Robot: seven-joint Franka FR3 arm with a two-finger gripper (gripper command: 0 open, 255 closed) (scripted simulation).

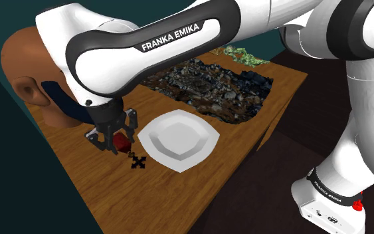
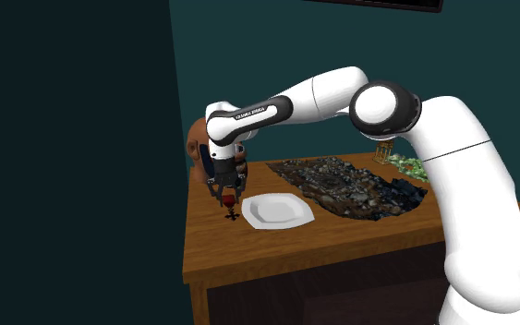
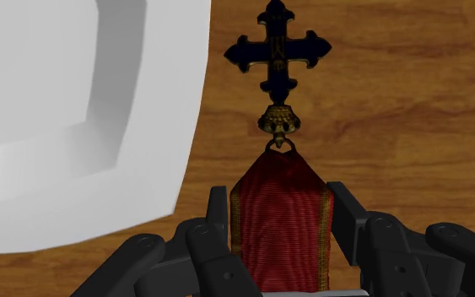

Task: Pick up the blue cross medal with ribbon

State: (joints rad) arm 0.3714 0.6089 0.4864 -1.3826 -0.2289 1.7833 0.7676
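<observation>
— Where is the medal [image 3: 276,126]?
— Just beside the white plate [image 3: 58,126], on the wooden desk [image 3: 412,126]. Your pincer [image 3: 279,202] is clamped on its red ribbon [image 3: 279,228]; the dark blue cross [image 3: 276,52] lies just beyond the fingertips, also beside the plate.

Domestic room: teal walls [image 2: 276,55], wooden table [image 1: 179,199] carrying 1 white plate [image 1: 179,139], brown bust [image 1: 26,66] at plate's 10 o'clock, shoulder view.
</observation>
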